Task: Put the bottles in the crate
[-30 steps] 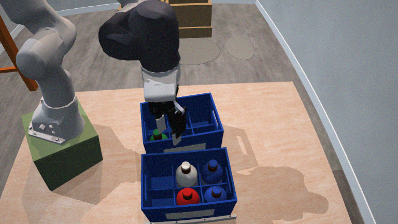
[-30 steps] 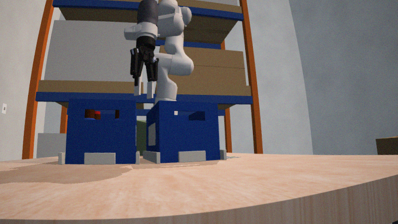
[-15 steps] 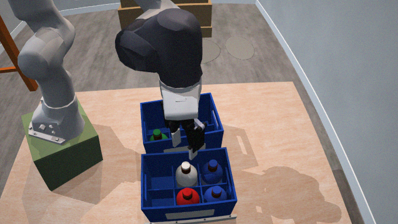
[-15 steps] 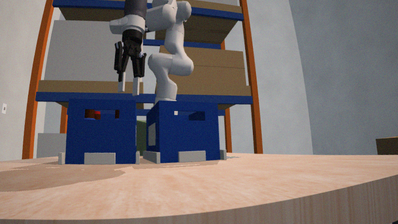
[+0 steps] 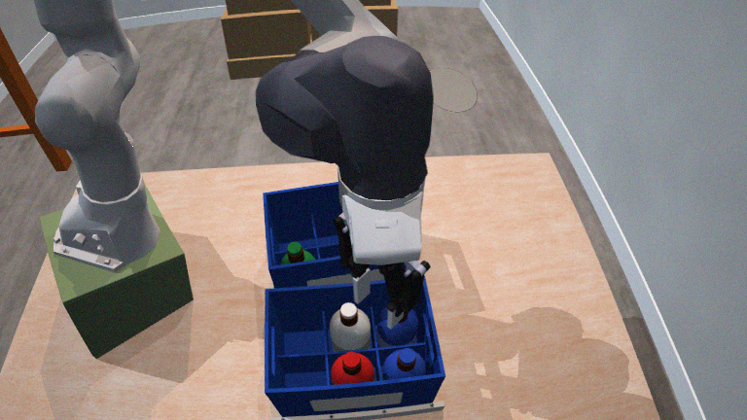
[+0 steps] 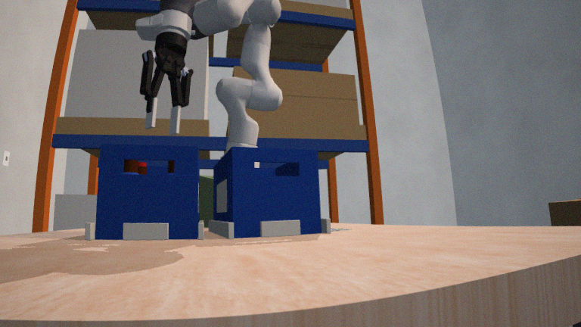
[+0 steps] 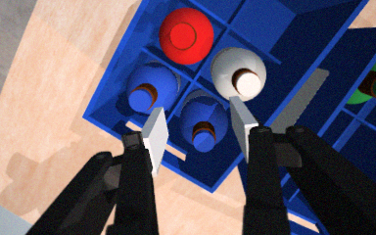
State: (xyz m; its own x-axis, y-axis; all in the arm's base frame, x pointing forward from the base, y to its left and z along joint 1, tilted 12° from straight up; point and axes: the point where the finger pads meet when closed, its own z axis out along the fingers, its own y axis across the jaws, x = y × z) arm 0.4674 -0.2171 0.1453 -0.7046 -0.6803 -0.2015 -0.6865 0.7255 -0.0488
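The near crate [image 5: 292, 402] [image 6: 147, 199] holds a white bottle [image 5: 350, 332] [image 7: 235, 69], a red bottle [image 5: 351, 374] [image 7: 186, 29] and two blue bottles, one outer [image 5: 405, 367] [image 7: 154, 88] and one inner [image 5: 397, 333] [image 7: 198, 119], all upright. The far crate [image 5: 286, 217] [image 6: 274, 199] holds an upright green bottle [image 5: 296, 256] [image 7: 359, 95]; the arm partly hides this crate in the top view. My gripper [image 5: 376, 305] [image 6: 163, 129] [image 7: 198, 117] is partly open and empty, above the near crate over the inner blue bottle. A paper strip [image 6: 340, 229] shows beyond the far crate, unreadable.
Both crates stand level side by side, with grey blocks [image 6: 145, 231] [image 6: 280, 227] at their feet. Dividers split them into compartments; two left compartments of the near crate in the top view hold no bottle. The arm's green pedestal [image 5: 131, 299] stands left of the crates.
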